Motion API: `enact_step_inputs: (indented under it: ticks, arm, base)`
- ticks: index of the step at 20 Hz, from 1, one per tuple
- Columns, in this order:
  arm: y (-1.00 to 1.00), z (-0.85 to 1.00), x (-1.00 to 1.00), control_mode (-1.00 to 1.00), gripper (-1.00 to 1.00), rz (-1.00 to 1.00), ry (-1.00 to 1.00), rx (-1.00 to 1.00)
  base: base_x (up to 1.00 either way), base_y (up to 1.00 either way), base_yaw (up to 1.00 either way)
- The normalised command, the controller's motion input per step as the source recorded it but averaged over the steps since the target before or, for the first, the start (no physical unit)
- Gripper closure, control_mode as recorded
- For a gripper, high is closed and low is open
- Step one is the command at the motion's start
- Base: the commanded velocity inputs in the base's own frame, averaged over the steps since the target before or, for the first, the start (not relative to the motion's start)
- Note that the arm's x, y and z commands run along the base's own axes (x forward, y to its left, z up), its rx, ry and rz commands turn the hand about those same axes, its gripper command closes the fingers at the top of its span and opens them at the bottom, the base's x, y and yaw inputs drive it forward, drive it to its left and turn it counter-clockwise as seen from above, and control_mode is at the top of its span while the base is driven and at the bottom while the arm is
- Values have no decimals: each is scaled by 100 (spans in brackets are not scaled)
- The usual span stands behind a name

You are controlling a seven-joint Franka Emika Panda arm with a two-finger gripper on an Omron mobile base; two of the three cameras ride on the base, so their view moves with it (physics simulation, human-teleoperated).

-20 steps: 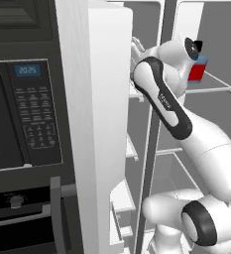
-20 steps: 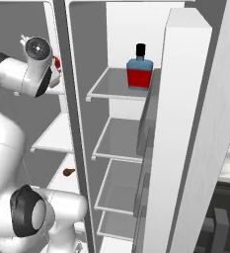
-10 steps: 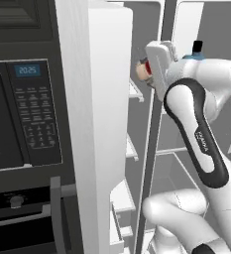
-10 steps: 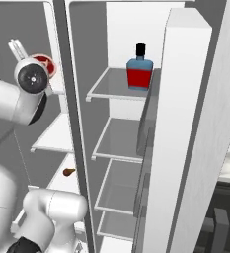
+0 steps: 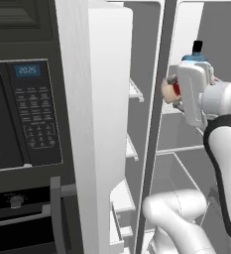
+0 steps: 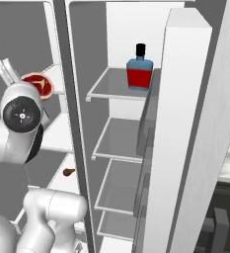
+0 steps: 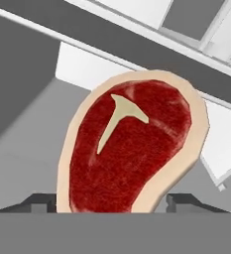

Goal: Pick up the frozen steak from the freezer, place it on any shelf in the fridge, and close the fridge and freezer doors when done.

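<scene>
The gripper (clamped on the steak) has drawn back; fridge shelf comes next.

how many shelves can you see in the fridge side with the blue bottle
4 in the right base view: the top shelf carrying the blue bottle, then a second shelf, a third shelf and a bottom shelf stacked below. More may hide behind the open door.

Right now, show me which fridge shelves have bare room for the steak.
The top fridge shelf is bare left of the blue bottle, which crowds its right end. The second shelf and the lower shelves lie bare. The hand holds the steak left of the divider.
</scene>
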Motion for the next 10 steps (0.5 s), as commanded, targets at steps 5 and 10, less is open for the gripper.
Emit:
enact_step_inputs:
  ticks: [5,10]
  arm:
    - [-30,-35,-100,-100,100,3,8,-21]
    - [-79,-78,-100,-100,100,1,2,-42]
  base:
    - [0,0,0]
    - [0,0,0]
